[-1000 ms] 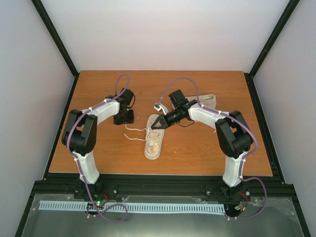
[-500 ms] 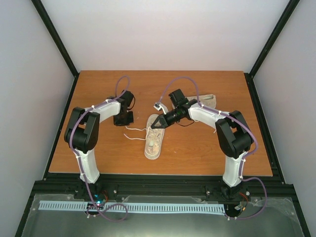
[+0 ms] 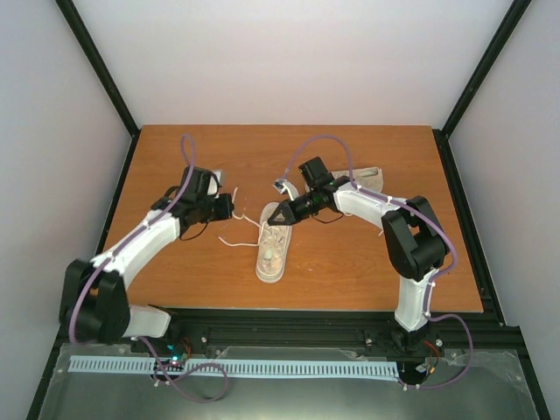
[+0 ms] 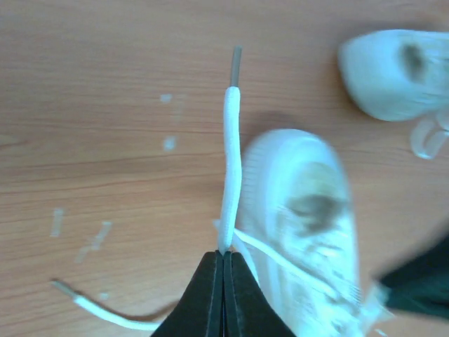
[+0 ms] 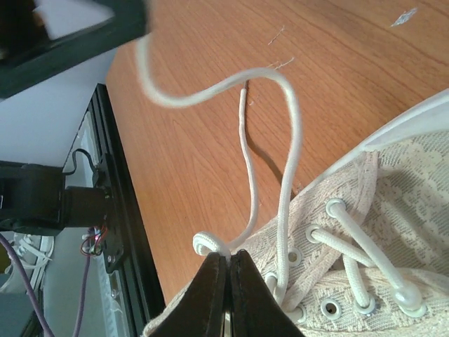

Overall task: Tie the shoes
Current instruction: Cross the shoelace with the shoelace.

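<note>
One cream shoe (image 3: 272, 251) lies mid-table, toe away from me, its laces loose. My left gripper (image 3: 229, 207) hovers just left of it, shut on one white lace (image 4: 229, 168), which runs straight out from the fingertips to its grey tip. My right gripper (image 3: 275, 218) sits over the shoe's lace eyelets (image 5: 334, 209), shut on a small loop of the other lace (image 5: 210, 243). The first lace arcs from the shoe (image 5: 393, 232) up to the left gripper (image 5: 77, 31). The second shoe (image 3: 371, 179) lies behind the right arm and shows blurred in the left wrist view (image 4: 396, 70).
A loose lace end (image 3: 229, 241) trails on the wooden table (image 3: 175, 271) left of the shoe. Black frame rails (image 3: 289, 317) border the table's near edge and sides. Grey walls enclose the back.
The left gripper closed on the lace and lifted its end, while the left arm's elbow swung down and out to the left. The right gripper stayed shut at the shoe.
</note>
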